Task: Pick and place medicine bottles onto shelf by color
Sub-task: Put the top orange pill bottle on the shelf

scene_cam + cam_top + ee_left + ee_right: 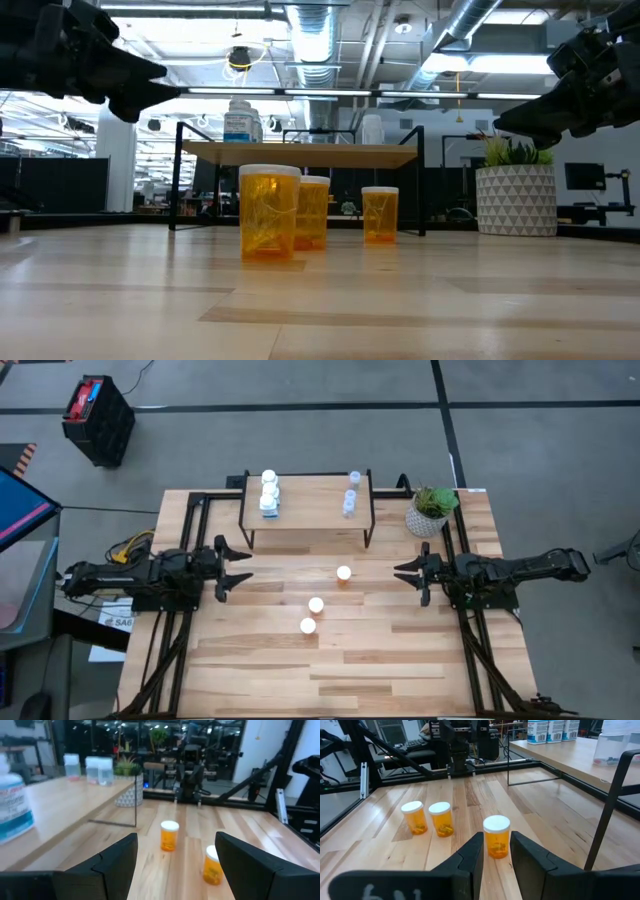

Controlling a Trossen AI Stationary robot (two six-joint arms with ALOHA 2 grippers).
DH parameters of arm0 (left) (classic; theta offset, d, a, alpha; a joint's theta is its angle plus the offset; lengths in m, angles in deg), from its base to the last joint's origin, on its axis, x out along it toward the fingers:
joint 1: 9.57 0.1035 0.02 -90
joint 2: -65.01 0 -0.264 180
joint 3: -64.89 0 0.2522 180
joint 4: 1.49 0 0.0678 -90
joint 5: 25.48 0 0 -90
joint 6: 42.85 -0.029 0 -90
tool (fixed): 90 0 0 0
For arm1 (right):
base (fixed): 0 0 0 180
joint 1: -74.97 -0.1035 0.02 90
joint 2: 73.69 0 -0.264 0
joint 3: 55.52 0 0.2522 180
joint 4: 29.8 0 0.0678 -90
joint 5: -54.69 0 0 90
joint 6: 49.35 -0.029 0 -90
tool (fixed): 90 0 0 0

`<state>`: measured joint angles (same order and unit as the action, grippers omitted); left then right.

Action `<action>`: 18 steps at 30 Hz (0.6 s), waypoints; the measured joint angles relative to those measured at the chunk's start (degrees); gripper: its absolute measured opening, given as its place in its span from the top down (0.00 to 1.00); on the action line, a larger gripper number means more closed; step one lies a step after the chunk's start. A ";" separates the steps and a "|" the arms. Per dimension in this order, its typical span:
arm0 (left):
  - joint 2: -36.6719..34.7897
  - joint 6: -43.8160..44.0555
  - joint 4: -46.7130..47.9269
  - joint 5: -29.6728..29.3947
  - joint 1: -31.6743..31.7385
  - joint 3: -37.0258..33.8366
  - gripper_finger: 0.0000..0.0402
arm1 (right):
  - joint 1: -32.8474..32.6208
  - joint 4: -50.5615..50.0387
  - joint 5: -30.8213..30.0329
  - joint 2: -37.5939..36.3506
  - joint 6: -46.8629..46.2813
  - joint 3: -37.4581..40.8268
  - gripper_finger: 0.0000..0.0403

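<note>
Six bottles shelved, three orange bottles on the surface.
I see the white bottles (270,494) on the shelf (308,515) at its left end and the clear bottles (351,493) at its right end; the orange bottles (316,605) stand in a diagonal row mid-surface, in front of the shelf. My left gripper (238,569) hovers near the left edge, fingers (102,869) spread wide, holding nothing. My right gripper (408,571) hovers opposite, below the potted plant (432,508), fingers (468,855) narrowed with a small gap, gripping nothing.

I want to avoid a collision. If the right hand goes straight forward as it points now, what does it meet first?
Probably the nearest orange bottle, which stands on the table right ahead of the right hand, in line with the narrow gap between its fingers. Depth is unclear.
</note>
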<state>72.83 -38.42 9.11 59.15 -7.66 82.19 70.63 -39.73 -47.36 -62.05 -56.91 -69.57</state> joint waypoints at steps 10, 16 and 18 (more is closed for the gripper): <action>0.00 -1.68 -2.65 0.44 -0.02 -1.23 0.37 | 0.00 0.00 0.00 0.02 -0.01 0.00 0.70; 0.02 -0.99 -5.11 -0.03 -0.02 -2.87 0.37 | 0.00 0.02 0.00 0.00 0.01 0.00 0.70; 0.01 -1.73 -5.21 -0.02 -0.02 -2.90 0.37 | 0.00 0.02 0.00 0.01 0.01 0.00 0.70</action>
<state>72.84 -40.16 3.90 59.13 -7.68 79.30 70.63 -39.70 -47.36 -62.04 -56.90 -69.58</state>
